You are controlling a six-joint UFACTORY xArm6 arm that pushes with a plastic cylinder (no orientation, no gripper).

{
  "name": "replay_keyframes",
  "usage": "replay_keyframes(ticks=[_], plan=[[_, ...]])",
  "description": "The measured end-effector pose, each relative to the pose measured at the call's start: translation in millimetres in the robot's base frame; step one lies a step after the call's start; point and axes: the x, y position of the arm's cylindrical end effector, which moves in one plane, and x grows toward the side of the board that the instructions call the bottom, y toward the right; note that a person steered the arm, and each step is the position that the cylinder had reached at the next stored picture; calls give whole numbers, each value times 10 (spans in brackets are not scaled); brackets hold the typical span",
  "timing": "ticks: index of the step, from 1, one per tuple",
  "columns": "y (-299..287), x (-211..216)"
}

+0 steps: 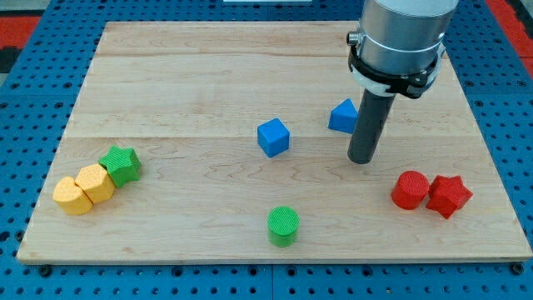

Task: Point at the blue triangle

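The blue triangle [342, 116] lies on the wooden board [208, 67], right of centre, partly hidden behind my rod. My tip [361, 160] rests on the board just below and to the right of the triangle, close to it; I cannot tell if they touch. A blue cube [273, 137] sits to the triangle's left.
A red cylinder [410, 190] and a red star [449, 196] sit at the lower right. A green cylinder [283, 226] is at bottom centre. A green star [121, 165] and two yellow blocks [83, 190] cluster at the lower left.
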Motion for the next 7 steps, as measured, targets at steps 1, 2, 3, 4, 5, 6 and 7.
replay_keyframes(ticks=[1,2,3,4,5,6,7], plan=[[-2,-52],[-8,-54],[-303,-60],[-418,-82],[-420,-83],[-420,-96],[-420,-102]])
